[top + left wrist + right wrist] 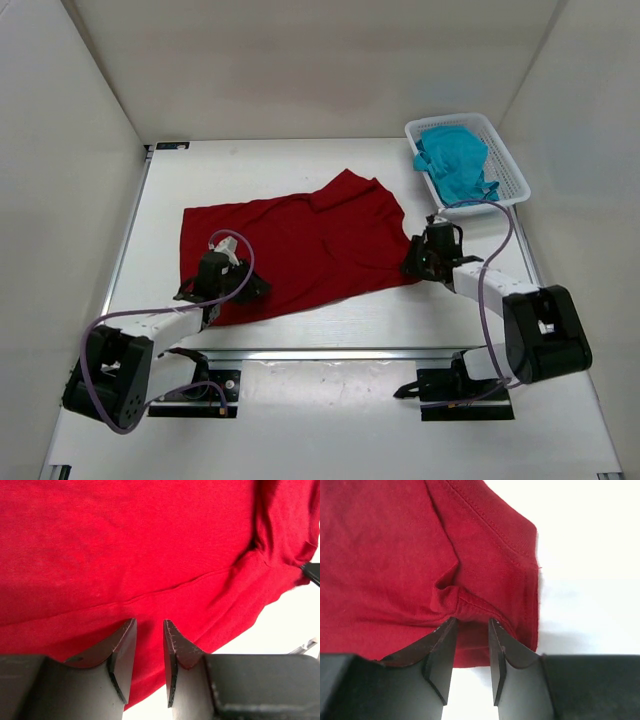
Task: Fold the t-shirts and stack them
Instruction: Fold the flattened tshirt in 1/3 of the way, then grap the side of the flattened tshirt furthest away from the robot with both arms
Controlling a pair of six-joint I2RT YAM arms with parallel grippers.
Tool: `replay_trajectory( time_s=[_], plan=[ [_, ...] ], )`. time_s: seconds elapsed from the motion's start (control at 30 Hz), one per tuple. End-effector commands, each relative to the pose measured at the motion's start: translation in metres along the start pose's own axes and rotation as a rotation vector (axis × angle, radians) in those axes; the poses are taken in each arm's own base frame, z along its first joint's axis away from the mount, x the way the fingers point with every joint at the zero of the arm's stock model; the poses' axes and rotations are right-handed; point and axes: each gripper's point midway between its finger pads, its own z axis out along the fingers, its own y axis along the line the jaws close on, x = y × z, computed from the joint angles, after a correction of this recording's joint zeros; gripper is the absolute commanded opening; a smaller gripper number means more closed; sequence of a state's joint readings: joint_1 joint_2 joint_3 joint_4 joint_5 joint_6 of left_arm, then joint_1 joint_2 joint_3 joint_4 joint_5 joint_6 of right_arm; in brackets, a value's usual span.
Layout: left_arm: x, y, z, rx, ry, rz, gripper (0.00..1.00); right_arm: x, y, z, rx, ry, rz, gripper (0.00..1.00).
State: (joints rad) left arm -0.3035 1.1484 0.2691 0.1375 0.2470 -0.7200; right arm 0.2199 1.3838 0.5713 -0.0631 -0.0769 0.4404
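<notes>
Wrinkled dark red t-shirt (300, 250) lies spread. Left gripper (149, 624) and right gripper (472, 622) at its stitched hems, jaws slightly parted; grasp unclear.

No legible text, no labels or brands, no numbers — nothing readable

A: surfaces?
B: red shirt (385, 555): matt knit cloth, stitched hem. my fingers (172, 650): matt black plastic, scuffed edges.
A: rest?
B: basket (512, 165) white plastic, teal shirt (455, 160) cloth, table (330, 325) smooth white.
</notes>
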Motion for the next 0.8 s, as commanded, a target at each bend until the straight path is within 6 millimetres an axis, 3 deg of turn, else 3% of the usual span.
replay_trajectory(
  time_s=[0.0, 0.1, 0.17, 0.27, 0.33, 0.37, 0.43, 0.47, 0.5, 0.53, 0.57, 0.63, 0.67, 0.73, 0.77],
  plan=[
    [-0.006, 0.004, -0.008, -0.006, -0.007, 0.046, 0.39, 0.032, -0.045, -0.010, 0.176, 0.035, 0.044, 0.30],
    [-0.009, 0.010, -0.014, -0.032, -0.017, 0.068, 0.40, 0.030, -0.040, -0.021, 0.147, 0.009, 0.054, 0.31],
    [-0.015, 0.008, -0.018, -0.031, -0.047, 0.083, 0.40, 0.015, -0.024, -0.032, 0.088, -0.038, 0.050, 0.32],
    [-0.017, 0.000, -0.018, -0.041, -0.050, 0.104, 0.41, -0.008, 0.011, -0.049, 0.013, -0.109, -0.001, 0.35],
    [-0.014, -0.012, -0.014, -0.035, -0.034, 0.140, 0.41, -0.023, 0.049, -0.059, -0.082, -0.148, -0.047, 0.36],
    [-0.010, -0.019, -0.010, -0.032, -0.015, 0.160, 0.40, -0.022, 0.057, -0.055, -0.104, -0.139, -0.063, 0.35],
    [-0.012, -0.032, -0.003, -0.008, -0.003, 0.169, 0.40, -0.021, 0.092, -0.052, -0.210, -0.120, -0.116, 0.22],
    [-0.013, -0.030, 0.000, -0.019, 0.009, 0.153, 0.38, -0.012, 0.094, -0.041, -0.213, -0.076, -0.127, 0.17],
    [-0.023, -0.034, 0.000, -0.004, -0.004, 0.142, 0.34, -0.011, 0.107, -0.036, -0.251, -0.055, -0.155, 0.05],
    [-0.040, -0.034, 0.000, 0.008, -0.036, 0.112, 0.26, -0.014, 0.119, -0.029, -0.282, -0.052, -0.177, 0.00],
    [-0.053, -0.030, -0.001, 0.002, -0.062, 0.086, 0.24, -0.014, 0.122, -0.025, -0.292, -0.040, -0.188, 0.00],
    [-0.106, -0.025, -0.009, -0.001, -0.174, 0.015, 0.20, -0.022, 0.134, -0.013, -0.306, -0.021, -0.211, 0.00],
    [-0.125, -0.011, -0.011, -0.052, -0.219, -0.008, 0.20, -0.032, 0.142, -0.013, -0.327, -0.041, -0.215, 0.01],
    [-0.176, -0.010, -0.014, -0.099, -0.307, -0.007, 0.26, -0.041, 0.150, -0.004, -0.365, -0.025, -0.207, 0.00],
    [-0.195, 0.001, -0.010, -0.160, -0.305, -0.018, 0.28, -0.051, 0.155, -0.006, -0.373, -0.042, -0.204, 0.00]
  ],
)
